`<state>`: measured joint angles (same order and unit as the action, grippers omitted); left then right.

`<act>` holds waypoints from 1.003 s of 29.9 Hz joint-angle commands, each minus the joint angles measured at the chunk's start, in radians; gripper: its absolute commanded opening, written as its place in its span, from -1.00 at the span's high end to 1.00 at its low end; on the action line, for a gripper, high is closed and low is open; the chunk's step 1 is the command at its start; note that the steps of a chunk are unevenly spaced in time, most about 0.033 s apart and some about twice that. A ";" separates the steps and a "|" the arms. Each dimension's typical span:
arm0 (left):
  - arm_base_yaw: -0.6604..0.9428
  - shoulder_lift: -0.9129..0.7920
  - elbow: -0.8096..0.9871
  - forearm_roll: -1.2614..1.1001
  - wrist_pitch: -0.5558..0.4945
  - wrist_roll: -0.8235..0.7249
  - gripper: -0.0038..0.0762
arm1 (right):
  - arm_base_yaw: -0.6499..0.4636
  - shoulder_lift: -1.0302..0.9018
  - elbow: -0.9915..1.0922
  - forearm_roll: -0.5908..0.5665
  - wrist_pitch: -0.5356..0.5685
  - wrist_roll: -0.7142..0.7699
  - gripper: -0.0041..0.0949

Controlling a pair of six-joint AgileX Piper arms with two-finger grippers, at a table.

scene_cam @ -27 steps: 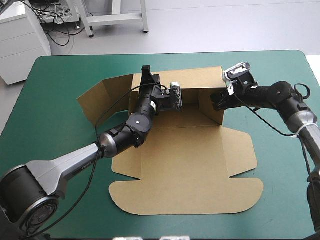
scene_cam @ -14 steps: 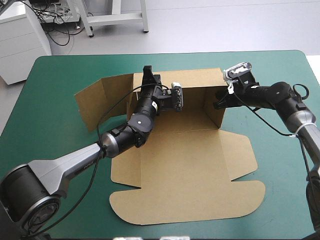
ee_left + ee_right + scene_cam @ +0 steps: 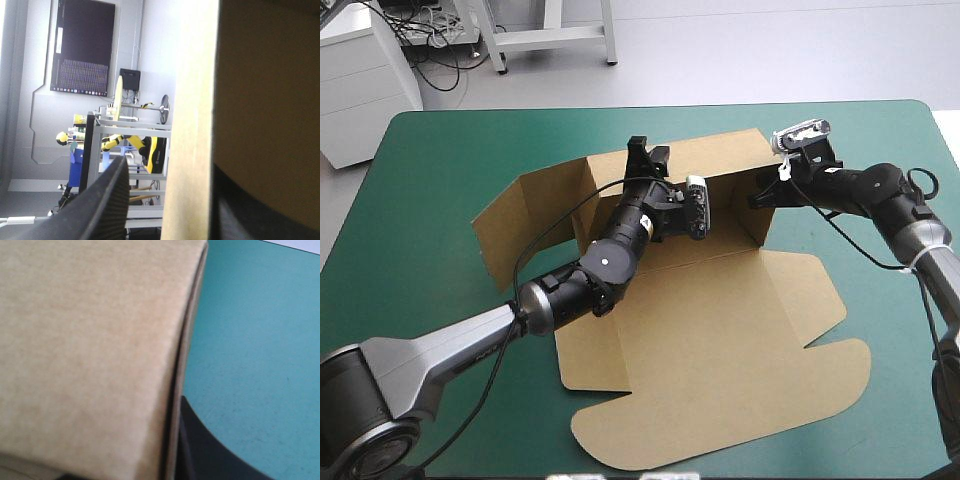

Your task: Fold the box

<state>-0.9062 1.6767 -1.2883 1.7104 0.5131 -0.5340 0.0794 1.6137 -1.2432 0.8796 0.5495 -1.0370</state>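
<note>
The brown box (image 3: 710,320) lies as a cut sheet with its lid panel flat toward the table's front. Its back wall (image 3: 720,155) stands raised, a left flap (image 3: 525,215) angles upward and a right side wall (image 3: 748,205) is turned inward. My left gripper (image 3: 646,158) sits over the back wall's top edge. In the left wrist view the board's edge (image 3: 192,125) stands between the black fingers (image 3: 102,205), about half open. My right gripper (image 3: 760,195) pinches the right side wall. There the board (image 3: 90,340) fills the view beside one finger (image 3: 205,450).
Bare teal-green cover (image 3: 420,250) lies left of the box, and more (image 3: 900,330) to its right. The lid's rounded front edge (image 3: 720,450) reaches near the table's front edge. The far edge (image 3: 650,108) runs just behind the back wall.
The whole sheet has turned and slid to the right, its lid end swinging toward the front right. My left gripper moved right along with the back wall. The right gripper stayed nearly in place.
</note>
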 commanded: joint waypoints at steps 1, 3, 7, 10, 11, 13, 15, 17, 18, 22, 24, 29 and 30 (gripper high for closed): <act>-0.033 -0.072 -0.033 -0.037 0.016 -0.013 0.09 | 0.003 -0.050 -0.028 0.072 0.049 -0.017 0.96; -0.048 -0.080 -0.033 -0.078 0.014 -0.012 0.09 | 0.003 -0.050 -0.028 0.072 0.049 -0.014 0.96; -0.072 -0.097 -0.033 -0.137 0.001 -0.011 0.09 | 0.003 -0.050 -0.028 0.072 0.048 -0.010 0.96; -0.094 -0.119 -0.033 -0.170 -0.021 -0.011 0.09 | 0.003 -0.050 -0.028 0.062 0.031 0.018 0.96; -0.104 -0.126 -0.033 -0.184 -0.033 -0.011 0.09 | 0.003 -0.050 -0.028 0.062 0.026 0.018 0.96; -0.118 -0.134 -0.033 -0.207 -0.044 -0.011 0.09 | 0.003 -0.050 -0.028 0.060 0.020 0.018 0.96; -0.136 -0.145 -0.034 -0.219 -0.044 -0.011 0.09 | 0.003 -0.050 -0.028 0.060 0.016 0.018 0.96; -0.155 -0.158 -0.036 -0.240 -0.055 -0.011 0.09 | 0.003 -0.050 -0.028 0.058 0.011 0.018 0.96; -0.165 -0.170 -0.038 -0.257 -0.068 -0.011 0.09 | 0.003 -0.050 -0.028 0.057 0.007 0.018 0.96; -0.186 -0.215 -0.038 -0.351 -0.103 -0.011 0.09 | 0.003 -0.050 -0.030 0.055 -0.007 0.018 0.96; -0.186 -0.231 -0.038 -0.392 -0.108 -0.011 0.09 | 0.003 -0.050 -0.030 0.051 -0.007 0.023 0.96; -0.184 -0.272 -0.048 -0.442 -0.106 -0.011 0.09 | 0.003 -0.050 -0.030 0.030 -0.017 0.041 0.96; -0.184 -0.277 -0.061 -0.463 -0.104 -0.011 0.09 | 0.003 -0.050 -0.030 0.018 -0.021 0.052 0.96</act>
<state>-1.0864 1.4585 -1.2936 1.2633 0.4169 -0.5320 0.0794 1.6128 -1.2432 0.8705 0.5588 -1.0124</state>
